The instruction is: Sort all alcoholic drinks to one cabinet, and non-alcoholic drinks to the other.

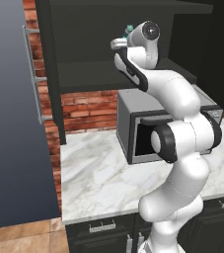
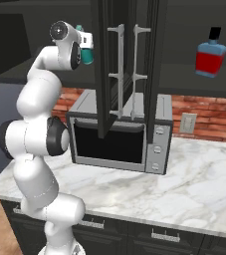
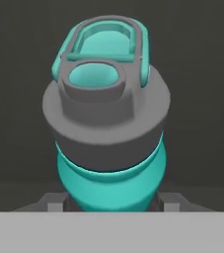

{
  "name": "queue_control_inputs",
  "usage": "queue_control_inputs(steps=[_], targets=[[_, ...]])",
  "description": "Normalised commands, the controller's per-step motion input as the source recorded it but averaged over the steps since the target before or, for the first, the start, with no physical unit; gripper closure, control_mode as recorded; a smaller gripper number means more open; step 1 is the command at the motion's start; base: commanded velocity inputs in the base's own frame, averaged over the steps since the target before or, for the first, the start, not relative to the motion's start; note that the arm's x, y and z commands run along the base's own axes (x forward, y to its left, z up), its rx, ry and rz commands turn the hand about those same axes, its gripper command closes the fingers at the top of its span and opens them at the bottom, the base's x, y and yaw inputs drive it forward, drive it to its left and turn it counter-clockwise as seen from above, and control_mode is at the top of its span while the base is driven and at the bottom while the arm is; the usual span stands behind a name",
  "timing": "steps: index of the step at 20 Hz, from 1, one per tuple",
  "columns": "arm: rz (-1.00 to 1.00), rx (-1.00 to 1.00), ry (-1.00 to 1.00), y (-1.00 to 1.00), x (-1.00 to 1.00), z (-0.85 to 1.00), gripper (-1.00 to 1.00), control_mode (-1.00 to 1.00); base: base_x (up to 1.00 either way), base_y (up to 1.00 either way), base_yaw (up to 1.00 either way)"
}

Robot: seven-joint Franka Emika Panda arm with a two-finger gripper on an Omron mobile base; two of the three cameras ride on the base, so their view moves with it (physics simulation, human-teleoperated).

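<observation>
The claw (image 3: pixel 111 205) is clamped on the teal bottle (image 3: pixel 108 143), one finger on each side of its body, holding it high inside the open left cabinet (image 1: pixel 84 44). The squat blue bottle (image 2: pixel 210 56) stands on the right cabinet's shelf (image 2: pixel 204 88), above the marble table (image 2: pixel 184 189).
</observation>
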Motion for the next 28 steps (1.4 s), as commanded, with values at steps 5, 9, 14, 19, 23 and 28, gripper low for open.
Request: queue_control_inputs(steps=[5, 9, 14, 19, 23, 28], targets=[[0.0, 0.02, -0.11, 0.0, 0.0, -0.04, -1.0, -1.0, 0.0, 0.0, 0.0], [0.0, 0.03, -0.15, 0.0, 0.0, -0.06, -1.0, -1.0, 0.0, 0.0, 0.0], [0.0, 0.03, -0.06, 0.0, 0.17, -0.05, -1.0, -1.0, 0.0, 0.0, 0.0], [0.0, 0.02, 0.0, 0.0, 0.36, -0.05, -1.0, -1.0, 0.0, 0.0, 0.0], [-0.01, 0.02, 0.0, 0.0, 0.34, 0.0, -1.0, -1.0, 0.0, 0.0, 0.0], [-0.02, 0.0, 0.0, 0.0, 0.24, 0.0, -1.0, -1.0, 0.0, 0.0, 0.0]])
